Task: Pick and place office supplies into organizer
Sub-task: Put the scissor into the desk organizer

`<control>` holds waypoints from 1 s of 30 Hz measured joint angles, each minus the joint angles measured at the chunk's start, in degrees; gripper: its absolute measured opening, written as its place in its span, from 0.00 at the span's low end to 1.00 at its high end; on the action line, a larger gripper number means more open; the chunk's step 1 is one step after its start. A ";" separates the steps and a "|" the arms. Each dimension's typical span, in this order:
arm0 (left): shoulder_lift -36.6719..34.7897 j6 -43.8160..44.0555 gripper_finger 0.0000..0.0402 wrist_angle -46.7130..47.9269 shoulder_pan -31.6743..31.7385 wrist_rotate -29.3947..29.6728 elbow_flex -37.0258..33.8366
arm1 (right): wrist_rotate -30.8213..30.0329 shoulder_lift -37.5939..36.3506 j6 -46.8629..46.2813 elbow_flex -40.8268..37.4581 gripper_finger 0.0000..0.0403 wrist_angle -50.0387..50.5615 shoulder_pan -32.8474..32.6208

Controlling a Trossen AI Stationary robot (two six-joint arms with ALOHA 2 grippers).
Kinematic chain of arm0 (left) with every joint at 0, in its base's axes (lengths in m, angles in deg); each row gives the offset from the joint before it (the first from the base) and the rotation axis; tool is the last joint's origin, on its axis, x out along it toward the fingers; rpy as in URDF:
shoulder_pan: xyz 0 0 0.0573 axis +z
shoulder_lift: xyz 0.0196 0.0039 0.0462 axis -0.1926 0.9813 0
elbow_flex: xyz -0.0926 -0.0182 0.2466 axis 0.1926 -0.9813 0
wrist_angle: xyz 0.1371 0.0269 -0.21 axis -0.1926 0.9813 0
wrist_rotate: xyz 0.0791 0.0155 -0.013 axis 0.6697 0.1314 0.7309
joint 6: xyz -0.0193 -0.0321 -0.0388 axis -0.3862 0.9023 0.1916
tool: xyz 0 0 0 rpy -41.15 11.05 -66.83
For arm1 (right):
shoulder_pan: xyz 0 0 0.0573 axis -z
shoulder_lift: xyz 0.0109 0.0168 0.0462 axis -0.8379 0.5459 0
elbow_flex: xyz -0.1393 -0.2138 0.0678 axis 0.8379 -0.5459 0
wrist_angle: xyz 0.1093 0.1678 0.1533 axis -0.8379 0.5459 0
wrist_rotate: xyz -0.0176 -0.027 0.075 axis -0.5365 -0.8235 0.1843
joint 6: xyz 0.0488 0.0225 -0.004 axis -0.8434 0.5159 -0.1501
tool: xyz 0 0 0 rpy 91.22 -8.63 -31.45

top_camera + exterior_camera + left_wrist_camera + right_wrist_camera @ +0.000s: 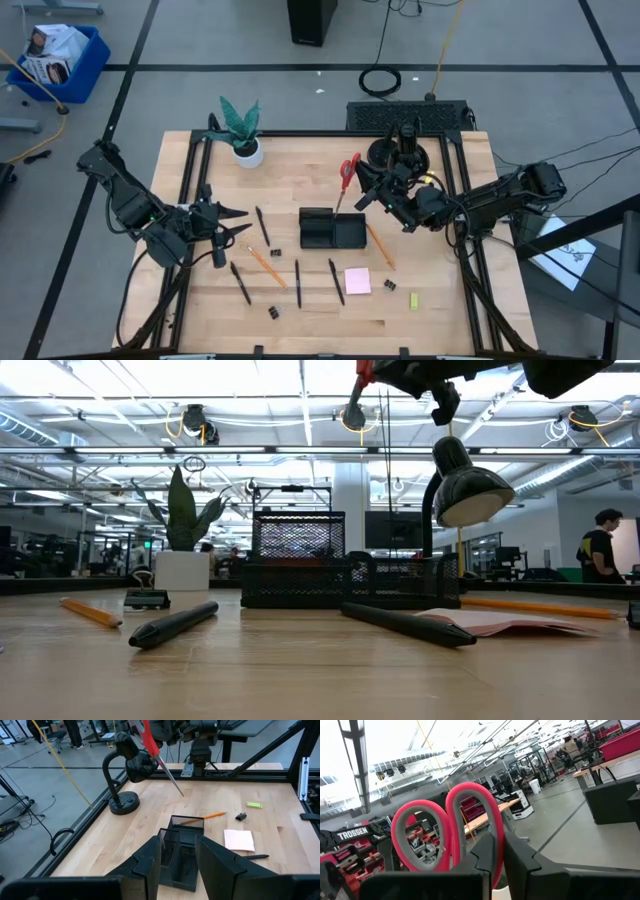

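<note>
High view: the right gripper (366, 186) hangs above the table just beyond the organizer (333, 229), its fingers clamped on the red-handled scissors (347, 176), whose blades point down toward the tray's far edge. The organizer sits mid-table; its compartments look empty, though the dark mesh makes that hard to judge. The left gripper (228, 222) waits off to the tray's left with its fingers partly open, holding nothing. Loose on the wood lie the black pens (240, 283), two orange pencils (267, 266), the pink sticky-note pad (357, 281), small binder clips (273, 312) and a yellow-green piece (414, 301). A potted plant (243, 134) stands at the far left, a black lamp (404, 149) behind the scissors.
</note>
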 joint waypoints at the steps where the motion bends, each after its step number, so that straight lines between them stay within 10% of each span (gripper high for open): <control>1: 0.01 0.02 0.32 0.00 -0.01 0.00 0.00 | 0.03 0.00 0.00 0.00 0.04 0.02 0.00; 30: 0.01 0.04 0.32 0.04 -0.02 -0.11 0.00 | 4.55 17.38 8.65 19.57 0.04 4.42 0.76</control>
